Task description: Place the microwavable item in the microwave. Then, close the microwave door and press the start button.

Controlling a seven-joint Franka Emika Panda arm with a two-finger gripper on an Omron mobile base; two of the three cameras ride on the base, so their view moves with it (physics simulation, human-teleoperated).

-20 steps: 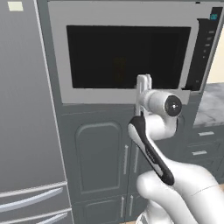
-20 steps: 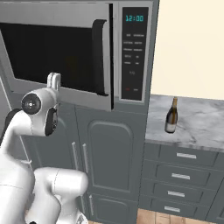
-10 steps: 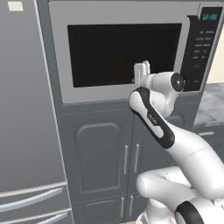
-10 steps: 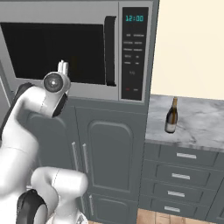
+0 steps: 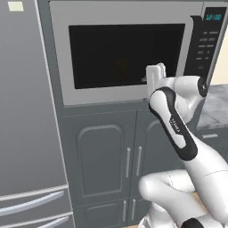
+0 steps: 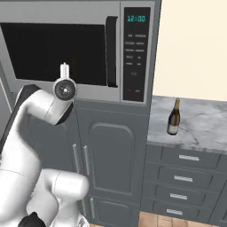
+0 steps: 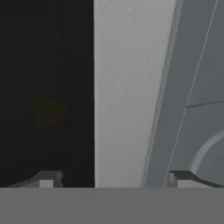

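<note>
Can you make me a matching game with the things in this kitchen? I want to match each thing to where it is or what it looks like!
Things:
1. wine bottle
2. microwave door
3. clock digits
4. gripper

Descriptions:
A. glowing cyan, at the top of the black panel
B. standing upright on the marble counter
C. open, pointing at the door's lower frame
D. shut, with a dark glass window

Pairs: 1-B, 2-D, 3-A, 4-C
</note>
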